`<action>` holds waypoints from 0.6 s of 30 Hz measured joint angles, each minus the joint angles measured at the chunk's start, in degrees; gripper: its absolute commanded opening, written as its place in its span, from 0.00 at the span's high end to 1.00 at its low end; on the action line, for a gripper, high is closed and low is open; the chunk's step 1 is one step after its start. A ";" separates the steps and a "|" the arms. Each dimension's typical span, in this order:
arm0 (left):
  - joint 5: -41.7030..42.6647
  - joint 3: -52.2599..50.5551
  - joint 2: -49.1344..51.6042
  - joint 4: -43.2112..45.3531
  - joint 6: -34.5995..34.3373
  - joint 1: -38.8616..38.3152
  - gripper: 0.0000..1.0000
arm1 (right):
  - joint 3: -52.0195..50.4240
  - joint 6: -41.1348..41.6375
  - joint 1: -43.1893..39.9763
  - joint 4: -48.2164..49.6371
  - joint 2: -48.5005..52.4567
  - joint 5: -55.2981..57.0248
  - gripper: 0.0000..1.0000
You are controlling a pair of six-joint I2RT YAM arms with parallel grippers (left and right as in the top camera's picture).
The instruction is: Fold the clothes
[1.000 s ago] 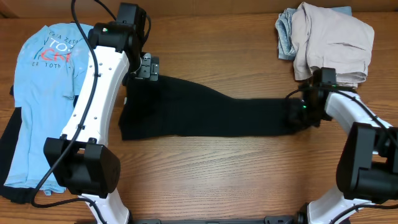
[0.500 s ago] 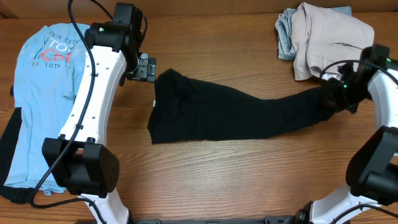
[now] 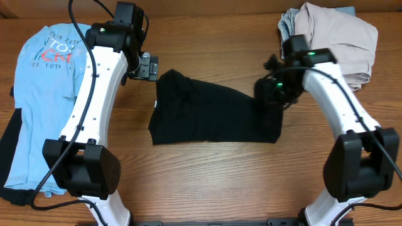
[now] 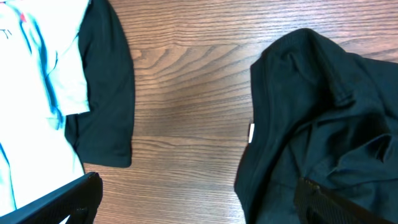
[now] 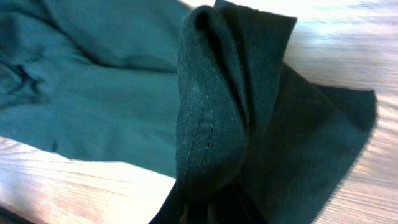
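The black T-shirt (image 3: 210, 116) lies across the middle of the table, with its small white label (image 4: 251, 133) at the neck edge. My right gripper (image 3: 271, 94) is shut on the shirt's right end and holds it bunched above the shirt's body. The bunched black cloth (image 5: 217, 118) stands in the middle of the right wrist view and hides the right gripper (image 5: 199, 214) at the bottom. My left gripper (image 3: 149, 68) is open and empty just left of the shirt's top-left corner. In the left wrist view the left gripper (image 4: 198, 182) is over bare wood, and its right finger (image 4: 336, 202) overlaps the shirt (image 4: 323, 112).
A light-blue lettered tee (image 3: 44, 94) lies flat at the far left over a black piece (image 3: 9, 150). Both show in the left wrist view, the tee (image 4: 31, 93) and the black piece (image 4: 106, 87). A beige garment (image 3: 333, 41) on a grey-blue one (image 3: 289, 34) is piled at the back right.
My right gripper pulled the shirt's right end right and back, dragging the shirt off the left gripper. It then swung left over the shirt, folding that end in. The left arm stayed.
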 measured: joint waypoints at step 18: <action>5.42 -0.22 0.00 1.31 0.15 0.00 0.00 | -0.74 5.81 12.87 8.87 0.00 -9.44 0.32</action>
